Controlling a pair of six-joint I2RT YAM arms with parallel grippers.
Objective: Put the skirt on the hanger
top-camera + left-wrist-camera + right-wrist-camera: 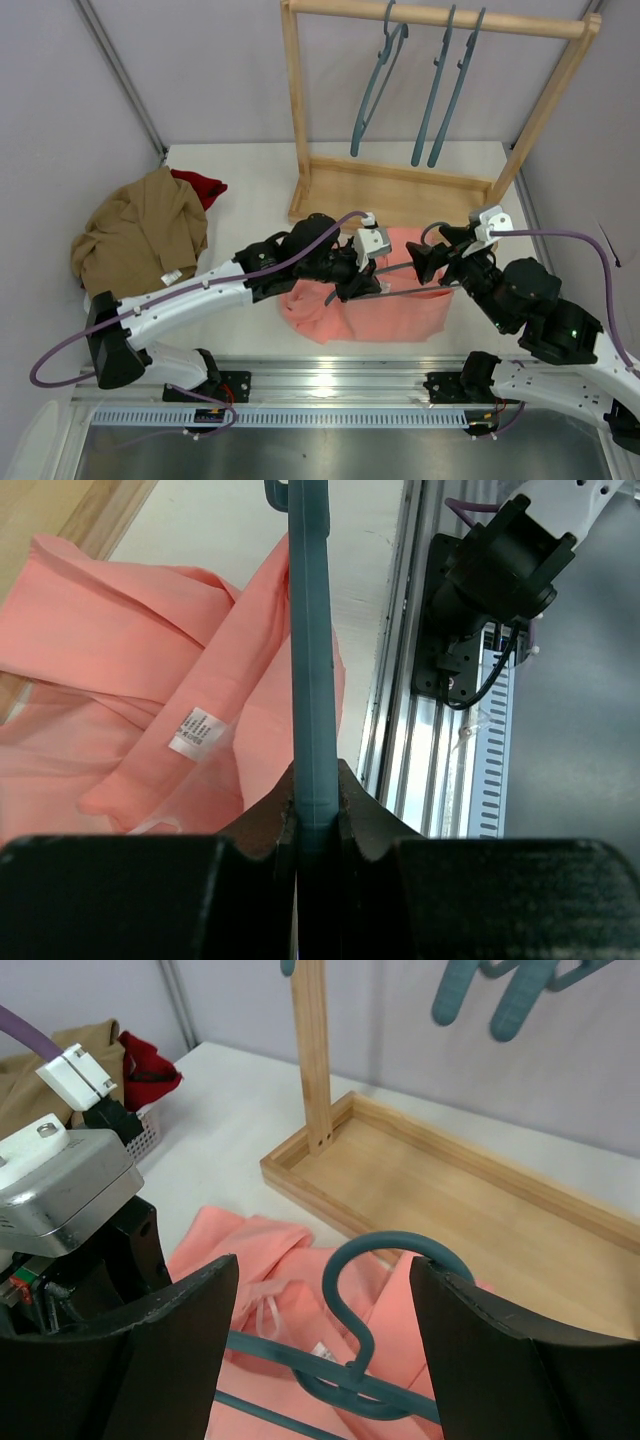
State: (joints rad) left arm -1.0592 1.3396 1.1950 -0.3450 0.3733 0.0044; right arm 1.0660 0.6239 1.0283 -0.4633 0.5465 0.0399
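Now gripping the teal hanger (312,680) with the left end effector (316,825), closed tight on both sides of its slim bar. Holding this hanger over the salmon-pink skirt (400,305), not yet inside it; cannot tell whether touching the cloth. Spreading the right end effector (320,1285) wide, with nothing grasped, the hanger hook between its two fingers and apart from both. Lying rumpled on the desk (250,190), just in front of the wooden rack (400,192), with a small white label (195,730) turned up beside the hanger bar. Hanging from the rack rail: three more teal hangers (435,90). At the far left of the desk: a tan-brown garment (140,235), touching a dark red garment (200,185) behind it.
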